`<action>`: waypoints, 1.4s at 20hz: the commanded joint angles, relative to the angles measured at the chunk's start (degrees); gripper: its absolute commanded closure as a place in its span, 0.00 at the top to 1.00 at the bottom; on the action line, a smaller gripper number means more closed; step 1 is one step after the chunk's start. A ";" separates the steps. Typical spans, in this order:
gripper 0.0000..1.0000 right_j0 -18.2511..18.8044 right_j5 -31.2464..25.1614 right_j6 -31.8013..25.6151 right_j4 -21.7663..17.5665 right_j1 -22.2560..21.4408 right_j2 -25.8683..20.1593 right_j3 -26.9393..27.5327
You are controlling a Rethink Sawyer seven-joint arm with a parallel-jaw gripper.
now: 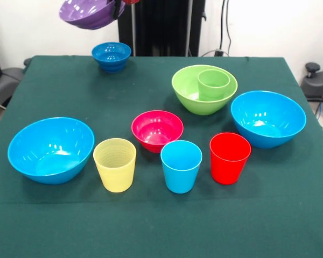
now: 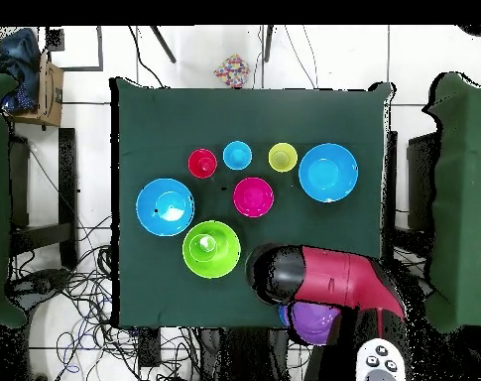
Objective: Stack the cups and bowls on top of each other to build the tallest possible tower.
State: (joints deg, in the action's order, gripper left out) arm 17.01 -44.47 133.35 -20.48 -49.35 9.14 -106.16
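Nearest stand the pale yellow cup [image 1: 114,164], light blue cup [image 1: 181,165] and red cup [image 1: 229,157], loose and waiting. Behind them the green cup [image 1: 213,84] sits in the lime bowl [image 1: 189,95] (the tower's base, I'd judge). Farthest, the gripper [image 1: 120,4] carries the purple bowl [image 1: 87,13] aloft by its rim; jaws clamped, presumably.

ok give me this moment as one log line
gripper: holding purple bowl aloft | green cup: inside green bowl | rest: unstacked
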 commanded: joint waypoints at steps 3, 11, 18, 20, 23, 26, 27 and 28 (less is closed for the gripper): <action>0.00 3.59 3.88 -10.38 -3.74 -0.71 -7.67 -0.96; 0.00 6.18 2.80 -10.09 -2.64 -2.46 -9.92 -1.22; 0.00 6.26 2.12 -8.08 -2.91 -2.64 -10.11 -0.14; 0.00 6.12 3.42 -6.68 -3.62 -1.93 -9.52 -0.13; 0.00 6.10 5.89 -4.14 -3.70 -1.08 -8.71 -0.34; 0.00 6.43 6.80 -2.99 -2.58 -0.59 -8.86 -0.19; 0.00 6.60 7.29 -2.32 -1.94 -0.18 -8.94 -0.17; 0.00 6.73 7.60 -1.92 -1.59 0.32 -8.97 -0.21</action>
State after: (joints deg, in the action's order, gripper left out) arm 22.90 -42.06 133.35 -20.75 -52.33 4.92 -106.21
